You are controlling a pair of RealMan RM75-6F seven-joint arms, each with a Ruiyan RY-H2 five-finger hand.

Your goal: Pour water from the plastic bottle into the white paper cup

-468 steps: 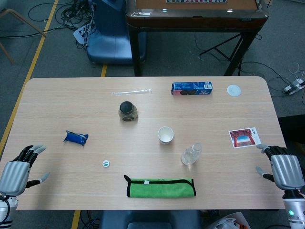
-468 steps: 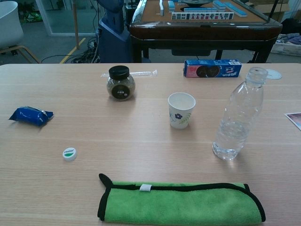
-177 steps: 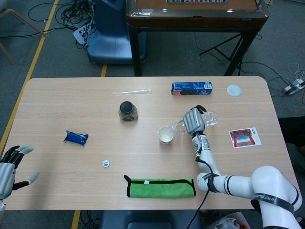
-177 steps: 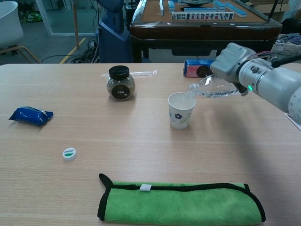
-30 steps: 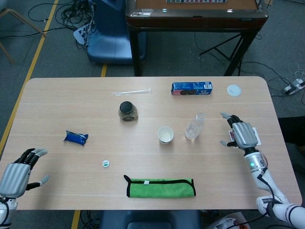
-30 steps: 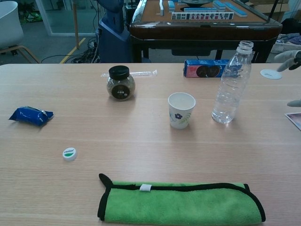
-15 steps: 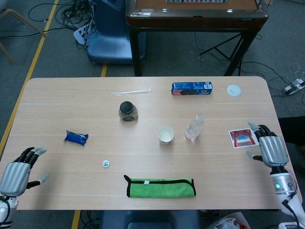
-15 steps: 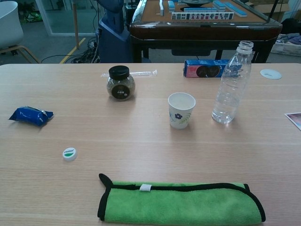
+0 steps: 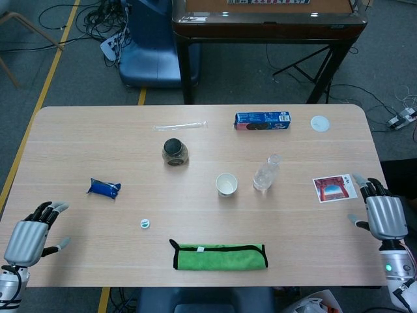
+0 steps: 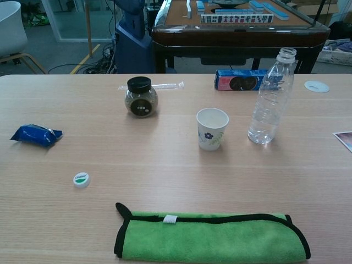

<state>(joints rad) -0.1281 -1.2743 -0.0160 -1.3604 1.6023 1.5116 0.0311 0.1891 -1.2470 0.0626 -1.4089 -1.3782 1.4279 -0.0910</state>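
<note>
Standing uncapped beside white paper cup (image 9: 226,184), plastic bottle (image 9: 264,174), well apart from empty, spread right robot hand (image 9: 384,216).

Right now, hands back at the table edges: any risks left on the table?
The plastic bottle stands upright and uncapped beside the white paper cup; a bump could tip either. Its likely cap lies far off to the left. The right hand rests close to the photo card and could brush it if lowered.

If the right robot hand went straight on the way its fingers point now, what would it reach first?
Hard to say: the right robot hand points up the table and slightly inward, and the card lies just ahead, but height above the table is unclear, so whether it would meet the card or pass over it can't be told.
</note>
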